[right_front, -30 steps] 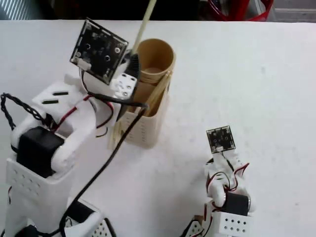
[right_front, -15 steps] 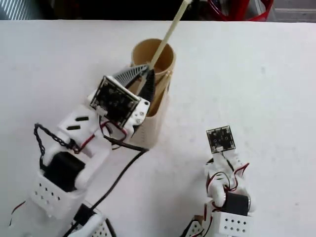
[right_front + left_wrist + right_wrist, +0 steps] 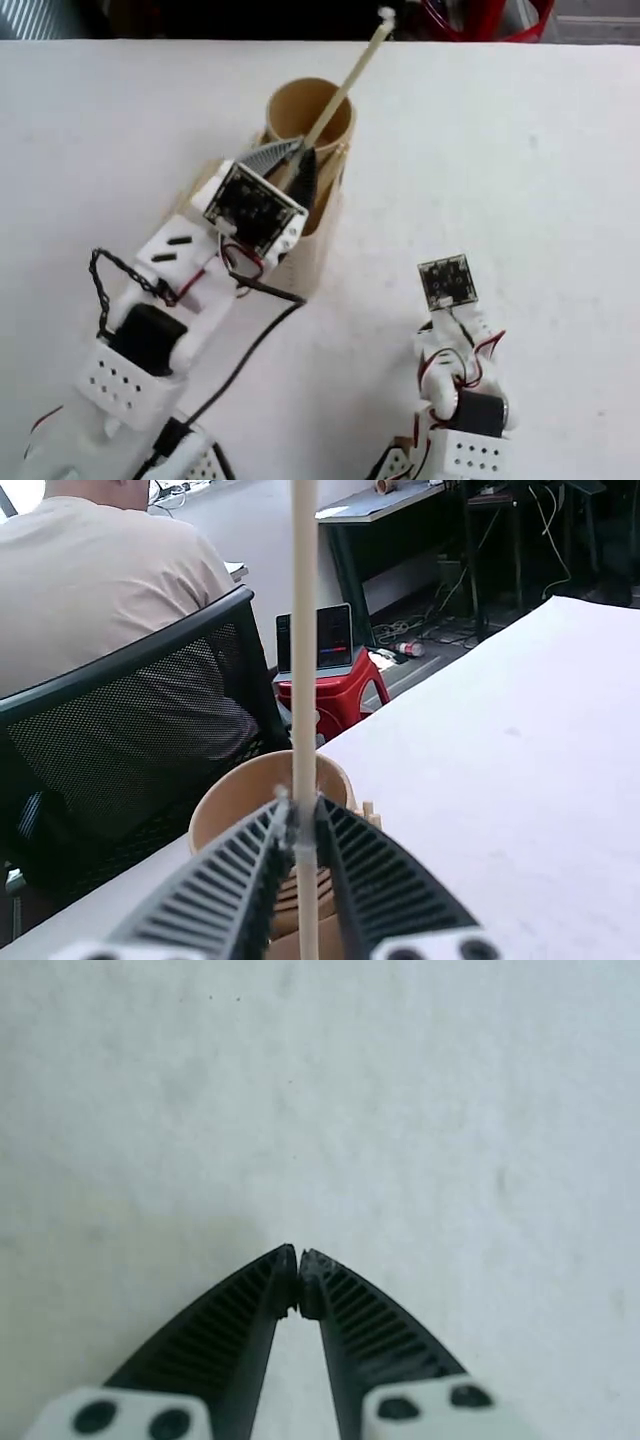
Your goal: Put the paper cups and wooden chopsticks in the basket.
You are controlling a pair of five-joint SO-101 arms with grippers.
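The left gripper (image 3: 297, 152) is pinched tight on a wooden chopstick (image 3: 348, 75). The chopstick slants up over the paper cup (image 3: 285, 105), which stands in the basket (image 3: 305, 255) toward the table's (image 3: 520, 150) far edge. The right gripper (image 3: 298, 1260) sits closed on nothing, low over bare table by the near edge

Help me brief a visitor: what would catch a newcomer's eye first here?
The long wooden chopstick sticking up at a slant, clamped by the left gripper over the paper cup in the basket. Apart from it, the right gripper sits shut above the white table.
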